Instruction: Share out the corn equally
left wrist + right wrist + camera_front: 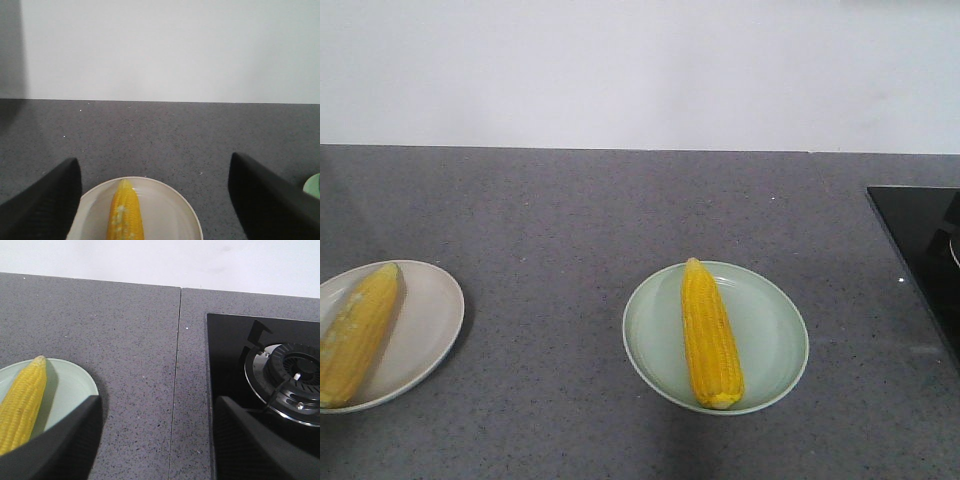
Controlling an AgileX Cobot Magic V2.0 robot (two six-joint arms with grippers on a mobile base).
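Left gripper (155, 200) spread wide above corn (125, 215); right gripper (157, 440) spread, empty

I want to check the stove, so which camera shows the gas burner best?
The right wrist view: the gas burner shows nearly whole on the black cooktop. The front view catches only the cooktop's corner and a sliver of burner; the left wrist view shows neither.

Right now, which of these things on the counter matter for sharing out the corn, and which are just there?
Part of the job:
- corn on the white plate
- corn on the green plate
- white plate
- green plate

Just there:
- gas hob with its burner
- grey counter
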